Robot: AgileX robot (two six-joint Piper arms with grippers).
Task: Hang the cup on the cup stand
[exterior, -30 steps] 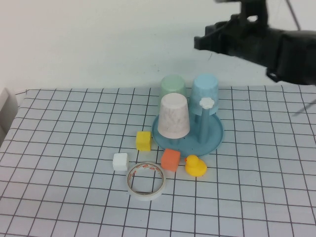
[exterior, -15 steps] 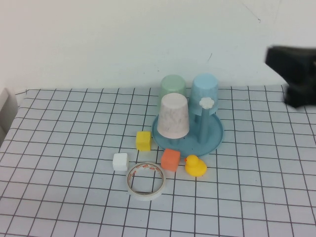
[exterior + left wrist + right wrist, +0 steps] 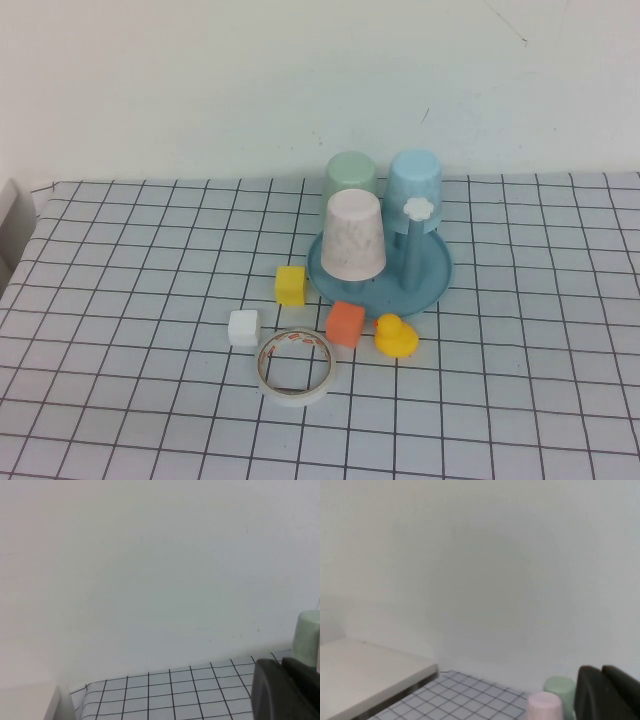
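The light sky-blue cup (image 3: 415,190) stands upside down at the back right of the round teal cup stand (image 3: 437,277). A bare blue peg with a white flower cap (image 3: 419,209) rises just in front of it. Neither arm shows in the high view. My left gripper (image 3: 281,666) is shut and empty, away from the stand, with the mint cup (image 3: 306,637) behind it. My right gripper (image 3: 601,672) is shut and empty, also apart from the stand. The blue cup is hidden in both wrist views.
A pale mint-green cup (image 3: 350,176) and a white-pinkish speckled cup (image 3: 351,236) sit upside down on the stand. In front lie a yellow cube (image 3: 291,285), white cube (image 3: 244,327), orange cube (image 3: 346,323), yellow duck (image 3: 396,336) and tape roll (image 3: 296,365).
The right arm, which was high above the stand, has drawn back to the right and left the high view. The cups and stand have not moved.
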